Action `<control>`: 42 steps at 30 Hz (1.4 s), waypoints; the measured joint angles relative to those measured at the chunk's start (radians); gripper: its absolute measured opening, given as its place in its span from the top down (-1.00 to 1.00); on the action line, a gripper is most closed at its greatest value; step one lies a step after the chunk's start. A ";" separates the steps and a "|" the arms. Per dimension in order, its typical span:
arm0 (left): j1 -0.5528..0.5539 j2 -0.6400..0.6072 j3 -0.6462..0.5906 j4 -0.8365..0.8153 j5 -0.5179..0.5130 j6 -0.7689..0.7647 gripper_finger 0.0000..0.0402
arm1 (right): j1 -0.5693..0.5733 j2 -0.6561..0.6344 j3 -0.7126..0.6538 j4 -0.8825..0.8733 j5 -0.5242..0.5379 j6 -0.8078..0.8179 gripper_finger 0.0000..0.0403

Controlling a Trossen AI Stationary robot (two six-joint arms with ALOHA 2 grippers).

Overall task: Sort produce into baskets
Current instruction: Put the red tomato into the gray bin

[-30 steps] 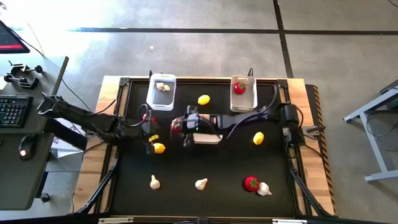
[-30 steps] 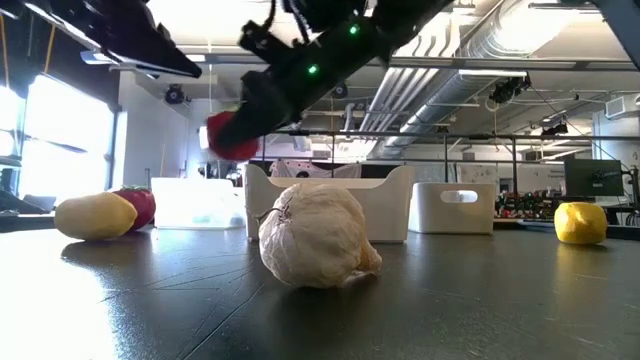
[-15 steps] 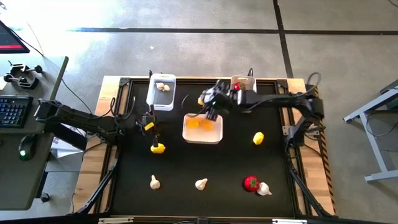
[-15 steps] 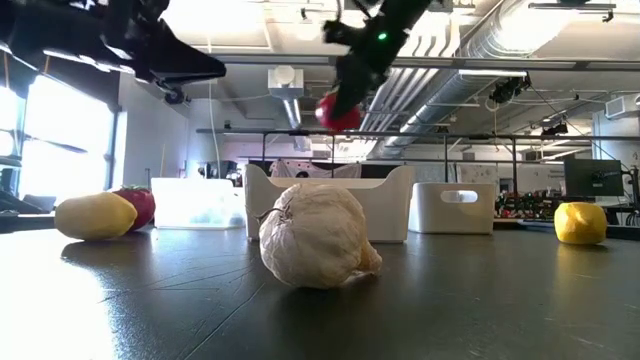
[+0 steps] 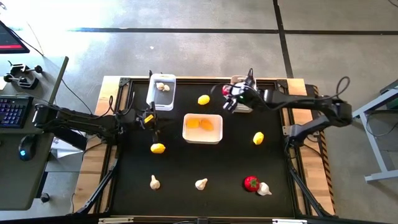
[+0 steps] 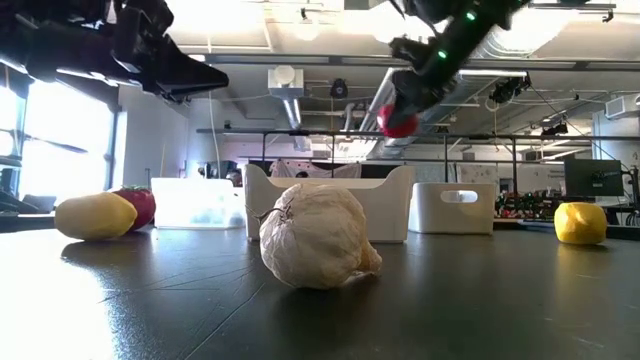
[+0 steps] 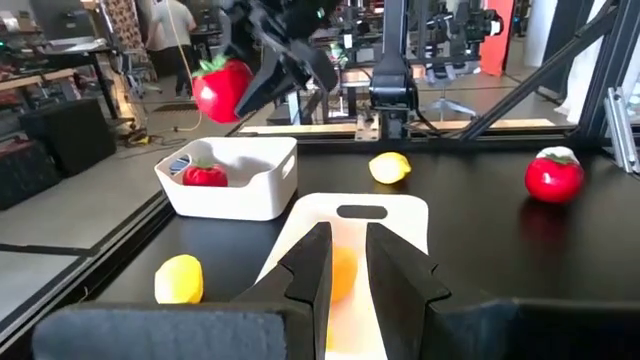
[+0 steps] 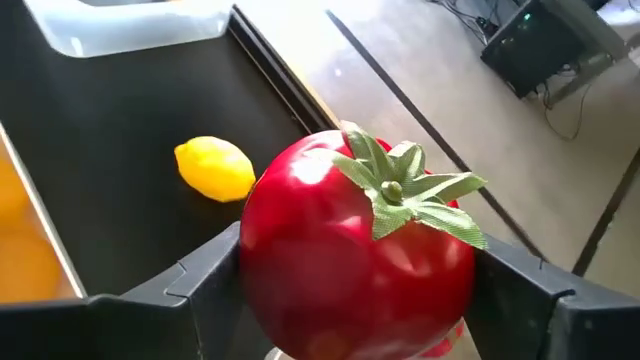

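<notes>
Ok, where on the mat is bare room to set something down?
Widest bare patch: between the middle bin and the front garlic bulbs. Another beside the left lemon, toward the mat's left edge. Crowded: the front-right tomato touching a garlic.

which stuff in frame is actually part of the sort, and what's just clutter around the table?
Part of the job:
- red fruit gripped by right gripper
- three white baskets
- loose lemons
- garlic bulbs
- red fruit on table

Just lying about:
- keyboard and mouse on side desk
- left gripper, idle
</notes>
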 joint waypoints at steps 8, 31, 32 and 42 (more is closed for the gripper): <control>0.001 0.000 0.000 -0.001 0.000 0.002 0.74 | -0.053 -0.120 -0.268 0.171 0.002 0.085 -0.36; 0.001 0.000 0.000 -0.031 0.000 0.002 0.74 | -0.365 -0.112 -0.346 0.221 -0.181 0.176 -0.36; 0.001 0.000 0.000 -0.031 0.000 0.002 0.74 | -0.370 -0.104 -0.346 0.224 -0.180 0.177 -0.36; 0.001 0.000 0.000 -0.031 0.000 0.002 0.74 | -0.350 -0.030 -0.345 0.241 -0.067 0.230 -0.36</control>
